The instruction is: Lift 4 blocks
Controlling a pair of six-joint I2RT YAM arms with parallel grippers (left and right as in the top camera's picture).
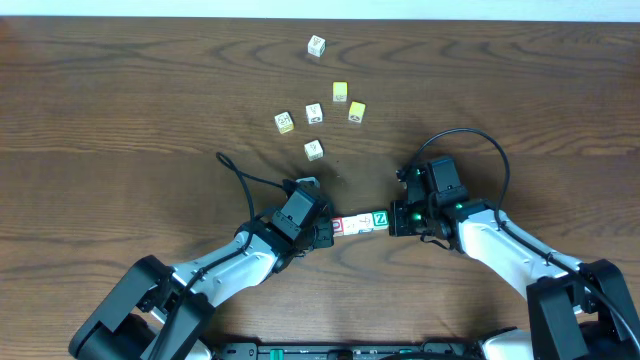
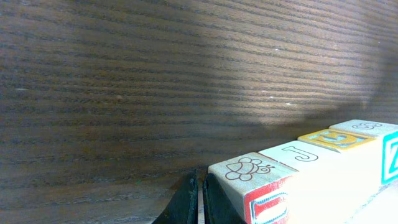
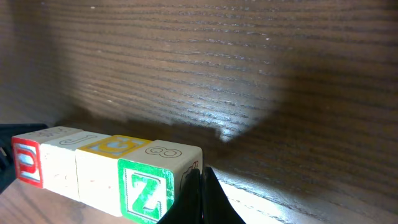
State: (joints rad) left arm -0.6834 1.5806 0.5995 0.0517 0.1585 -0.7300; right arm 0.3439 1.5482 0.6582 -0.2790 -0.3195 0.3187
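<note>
Four blocks form one tight row (image 1: 359, 222) between my two grippers. The red-faced block (image 1: 337, 226) (image 2: 258, 190) is at the left end, then two white-faced ones, one with a J (image 2: 303, 154) on its back side. The green Z block (image 1: 380, 218) (image 3: 147, 191) is at the right end. My left gripper (image 1: 326, 230) (image 2: 200, 200) is shut, its fingers side-on against the red block's end. My right gripper (image 1: 393, 218) (image 3: 202, 194) is shut too, pressed against the Z block's end. Nothing sits between either pair of fingers.
Several loose cubes lie farther back: a white one (image 1: 316, 45), two yellow-faced ones (image 1: 340, 91) (image 1: 357, 111), and three more (image 1: 314, 112) (image 1: 284, 122) (image 1: 313, 149). Black cables loop behind each wrist (image 1: 236, 175) (image 1: 470, 135).
</note>
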